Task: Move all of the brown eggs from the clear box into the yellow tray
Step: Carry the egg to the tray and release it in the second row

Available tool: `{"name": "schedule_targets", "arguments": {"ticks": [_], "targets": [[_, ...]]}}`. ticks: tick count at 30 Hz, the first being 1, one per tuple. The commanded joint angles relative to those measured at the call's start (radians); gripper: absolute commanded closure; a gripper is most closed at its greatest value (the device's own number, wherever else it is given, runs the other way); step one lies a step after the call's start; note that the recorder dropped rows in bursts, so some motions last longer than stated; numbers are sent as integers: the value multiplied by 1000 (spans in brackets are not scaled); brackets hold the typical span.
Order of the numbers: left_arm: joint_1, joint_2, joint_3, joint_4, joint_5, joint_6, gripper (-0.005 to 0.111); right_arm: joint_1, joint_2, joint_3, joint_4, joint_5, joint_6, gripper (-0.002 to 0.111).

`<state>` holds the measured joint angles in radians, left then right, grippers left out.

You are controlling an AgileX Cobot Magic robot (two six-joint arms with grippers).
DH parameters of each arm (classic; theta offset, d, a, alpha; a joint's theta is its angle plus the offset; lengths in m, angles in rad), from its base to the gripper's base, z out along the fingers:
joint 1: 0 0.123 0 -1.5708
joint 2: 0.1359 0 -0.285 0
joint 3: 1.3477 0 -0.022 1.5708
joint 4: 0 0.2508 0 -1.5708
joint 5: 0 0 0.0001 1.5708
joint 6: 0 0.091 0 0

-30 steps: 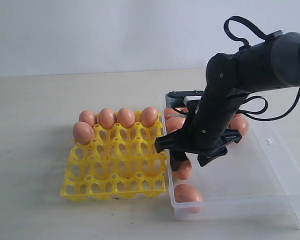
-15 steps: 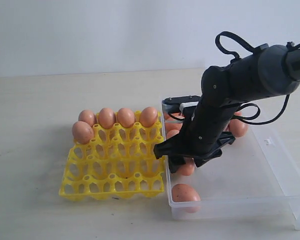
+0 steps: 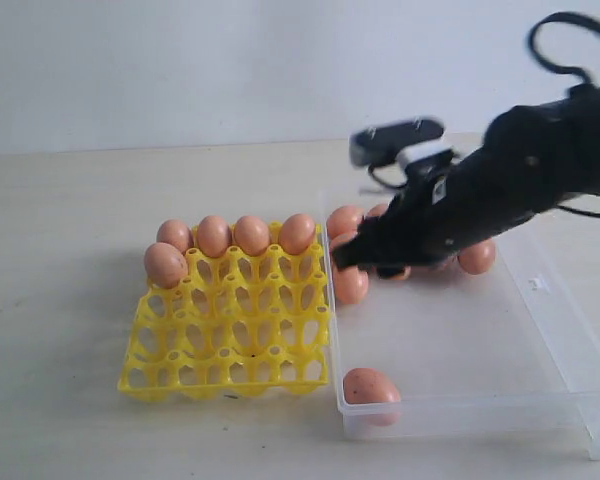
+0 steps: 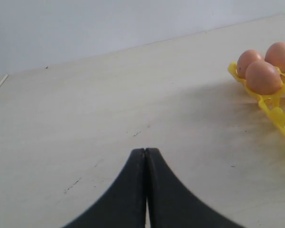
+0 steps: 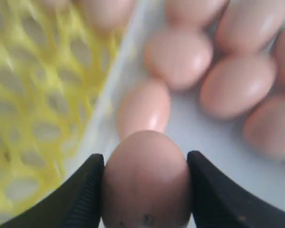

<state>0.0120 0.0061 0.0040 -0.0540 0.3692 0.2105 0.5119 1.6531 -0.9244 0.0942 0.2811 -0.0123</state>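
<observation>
My right gripper (image 5: pixel 146 183) is shut on a brown egg (image 5: pixel 146 175), pressed between both black fingers (image 5: pixel 85 192) above the clear box (image 3: pixel 460 350), close to the box wall beside the yellow tray (image 3: pixel 225 320). Under it lie several more brown eggs (image 5: pixel 179 57) in a cluster at the box's far end (image 3: pixel 351 285), and one egg (image 3: pixel 370 385) rests alone at the near corner. Several eggs (image 3: pixel 251 234) fill the tray's back row, with one more (image 3: pixel 166 264) just in front. My left gripper (image 4: pixel 146 151) is shut and empty over bare table, left of the tray (image 4: pixel 275 114).
The right arm (image 3: pixel 480 200) stretches across the box from the right, hiding some eggs behind it. The box's near right part holds nothing. Most tray cups in front of the back row stand open. The pale table (image 3: pixel 60 300) runs wide to the left.
The right arm has risen out of the box and swung toward its far end, carrying an egg up with it. The left gripper was already shut and has not moved.
</observation>
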Motion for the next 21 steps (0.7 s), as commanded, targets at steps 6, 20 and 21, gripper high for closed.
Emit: {"name": "schedule_targets", "arguments": {"ticks": [6, 20, 21], "targets": [[2, -6, -4, -8, -9, -3, 107, 114, 42, 114, -391, -836, 285, 108], [2, -6, -4, -8, -9, -5, 107, 173, 445, -208, -546, -852, 461, 108], [2, -6, -4, -8, -9, -5, 107, 173, 455, -222, -546, -850, 472, 108]]}}
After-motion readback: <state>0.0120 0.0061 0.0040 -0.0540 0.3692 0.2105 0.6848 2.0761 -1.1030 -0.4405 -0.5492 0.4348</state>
